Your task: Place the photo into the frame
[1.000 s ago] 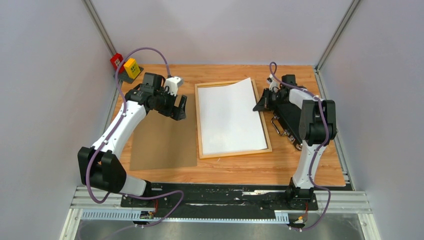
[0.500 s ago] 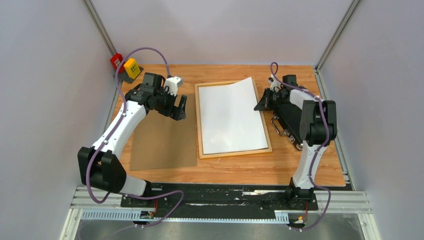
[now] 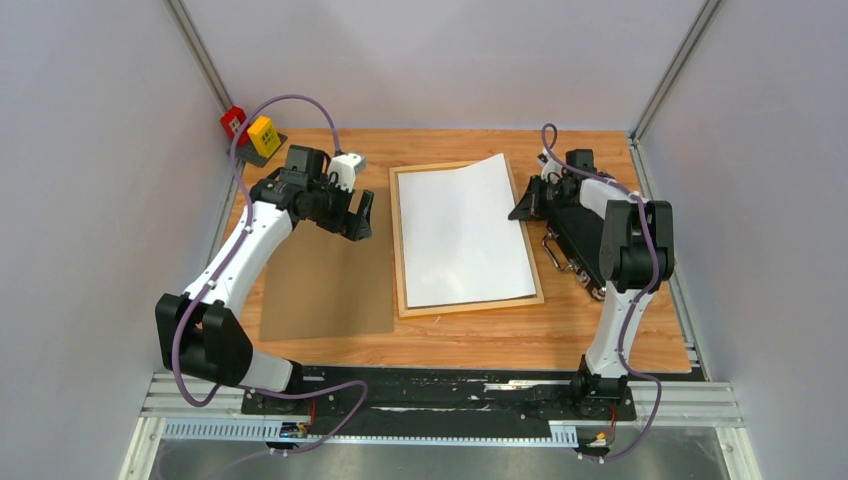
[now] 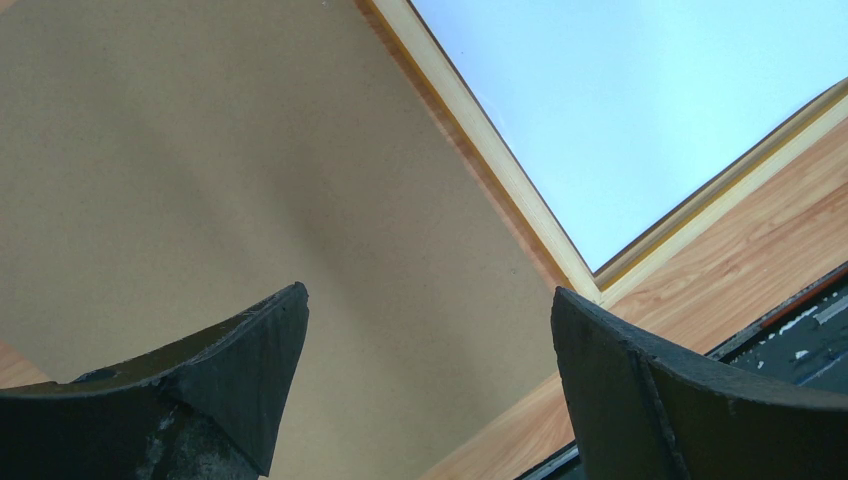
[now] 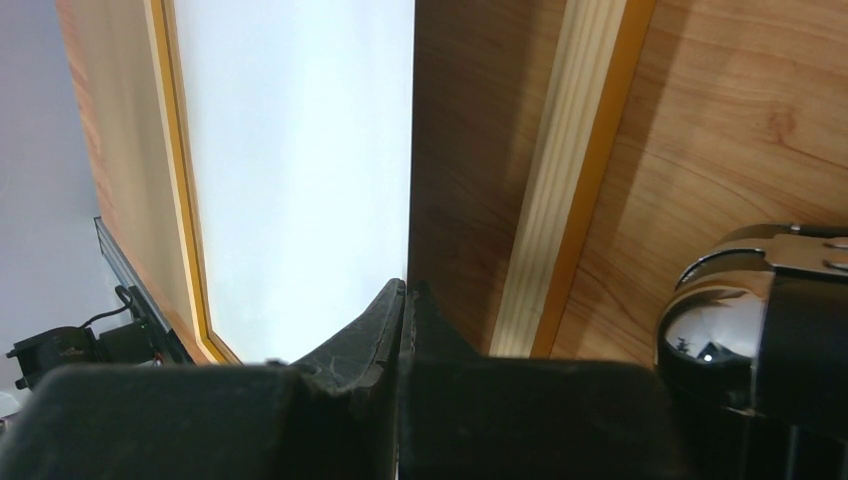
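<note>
The photo (image 3: 462, 234) lies white back up over the wooden frame (image 3: 400, 262) in the middle of the table. Its far right edge is lifted above the frame's right rail. My right gripper (image 3: 519, 210) is shut on that edge of the photo; in the right wrist view the sheet (image 5: 300, 170) runs out edge-on from between the closed fingers (image 5: 403, 300), with the frame's rail (image 5: 560, 200) beneath it. My left gripper (image 3: 362, 214) is open and empty, hovering left of the frame over the brown hardboard panel (image 3: 325, 280). In the left wrist view the frame's corner (image 4: 590, 290) and the photo (image 4: 640, 110) show.
A black case with metal handles (image 3: 575, 245) lies right of the frame under my right arm. A red and a yellow block (image 3: 252, 130) sit at the far left corner. Grey walls close in on both sides.
The photo has stayed in place over the frame, its right edge still held up by my right gripper. The left arm has not moved.
</note>
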Controlling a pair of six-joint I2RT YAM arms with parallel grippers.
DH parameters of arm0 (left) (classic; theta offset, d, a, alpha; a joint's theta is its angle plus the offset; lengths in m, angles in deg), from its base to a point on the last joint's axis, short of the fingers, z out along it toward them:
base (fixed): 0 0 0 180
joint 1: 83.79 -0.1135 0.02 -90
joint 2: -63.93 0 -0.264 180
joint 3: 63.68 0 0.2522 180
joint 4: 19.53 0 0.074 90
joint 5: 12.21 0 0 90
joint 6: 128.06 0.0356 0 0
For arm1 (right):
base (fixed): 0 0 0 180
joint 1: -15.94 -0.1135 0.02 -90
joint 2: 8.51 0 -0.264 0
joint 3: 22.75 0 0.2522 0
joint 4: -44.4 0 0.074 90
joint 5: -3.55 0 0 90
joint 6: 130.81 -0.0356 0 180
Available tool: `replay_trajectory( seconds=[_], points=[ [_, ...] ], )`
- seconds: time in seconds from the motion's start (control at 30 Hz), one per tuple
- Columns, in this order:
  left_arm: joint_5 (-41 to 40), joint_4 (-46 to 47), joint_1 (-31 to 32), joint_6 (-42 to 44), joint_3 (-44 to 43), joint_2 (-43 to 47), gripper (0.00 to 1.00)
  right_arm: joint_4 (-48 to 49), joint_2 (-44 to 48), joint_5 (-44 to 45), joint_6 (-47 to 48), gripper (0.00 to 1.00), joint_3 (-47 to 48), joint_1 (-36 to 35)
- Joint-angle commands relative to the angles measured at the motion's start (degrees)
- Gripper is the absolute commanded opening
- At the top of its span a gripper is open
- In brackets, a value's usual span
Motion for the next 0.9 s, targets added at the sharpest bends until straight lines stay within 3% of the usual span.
replay_trajectory(
  seconds=[0.0,0.87],
  points=[
    [0.35,0.80,0.00,0.51,-0.12,0.97,0.98,1.78,2.01,-0.78,0.28,0.00,0.11,-0.16],
    [0.31,0.70,0.00,0.68,-0.20,1.03,0.98,-0.88,0.03,1.36,3.34,0.01,2.43,-1.33]
  ],
)
